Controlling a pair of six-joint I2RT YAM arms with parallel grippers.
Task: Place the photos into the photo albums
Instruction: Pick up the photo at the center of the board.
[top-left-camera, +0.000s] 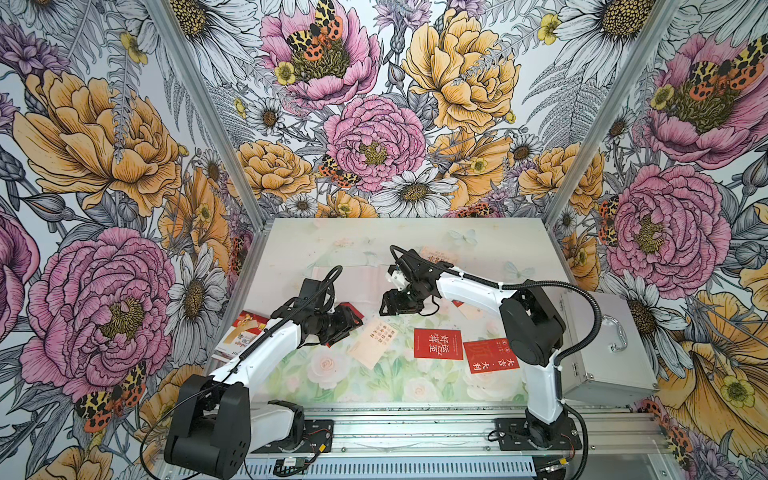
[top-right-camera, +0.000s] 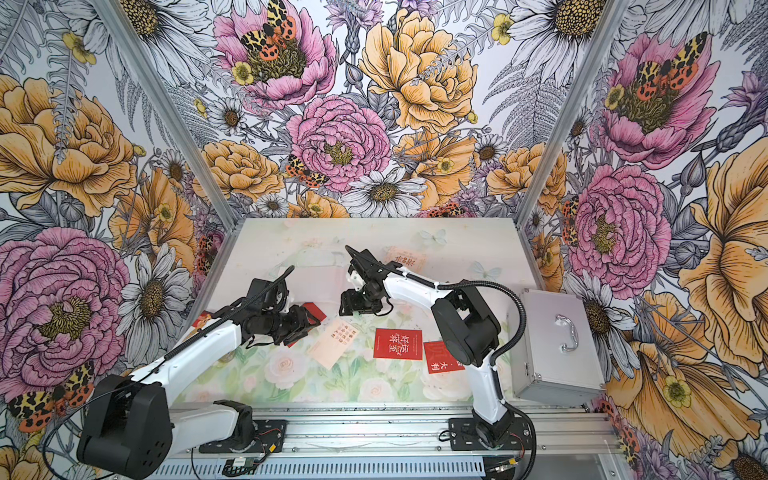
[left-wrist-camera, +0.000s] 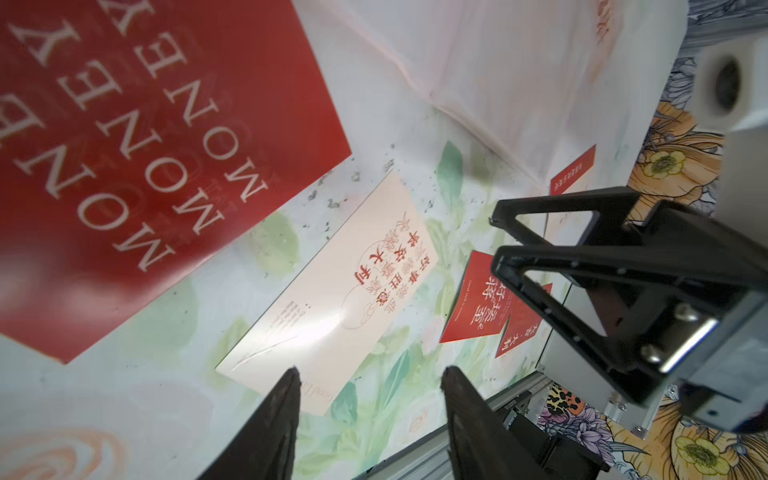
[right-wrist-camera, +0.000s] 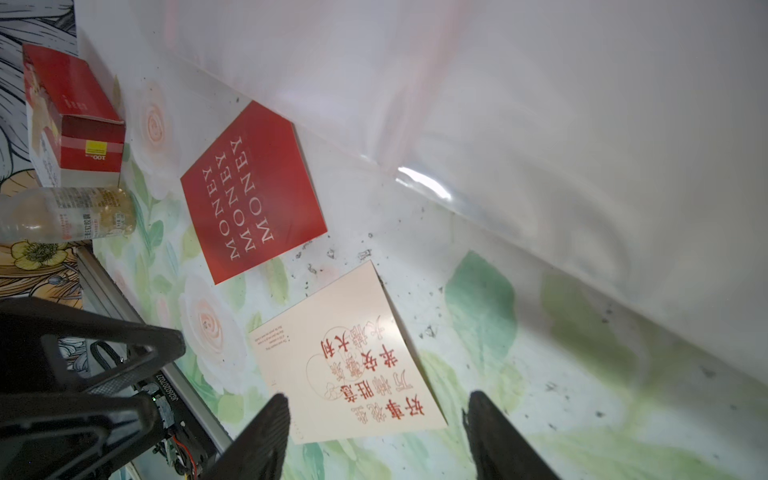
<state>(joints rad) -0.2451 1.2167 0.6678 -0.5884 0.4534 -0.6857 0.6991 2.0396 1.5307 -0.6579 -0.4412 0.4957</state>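
Observation:
The photo album (top-left-camera: 357, 280) lies open, pale pink, mid-table between both arms; its glossy clear page (right-wrist-camera: 540, 124) fills much of the right wrist view. A cream photo (top-left-camera: 374, 343) with red characters lies in front of it. My right gripper (right-wrist-camera: 377, 398) hovers open over that card's end, holding nothing. My left gripper (left-wrist-camera: 370, 374) is open and empty over the same card's other end (left-wrist-camera: 332, 299), beside a red "MONEY" photo (left-wrist-camera: 124, 145). Two red photos (top-left-camera: 438, 343) (top-left-camera: 490, 357) lie to the right, and another cream one (top-left-camera: 436, 253) at the back.
A red-and-white box (top-left-camera: 245, 332) and a clear bottle (right-wrist-camera: 62, 214) stand at the table's left edge. A silver metal case (top-left-camera: 602, 345) sits at the right edge. An aluminium rail (top-left-camera: 415, 432) with both arm bases runs along the front.

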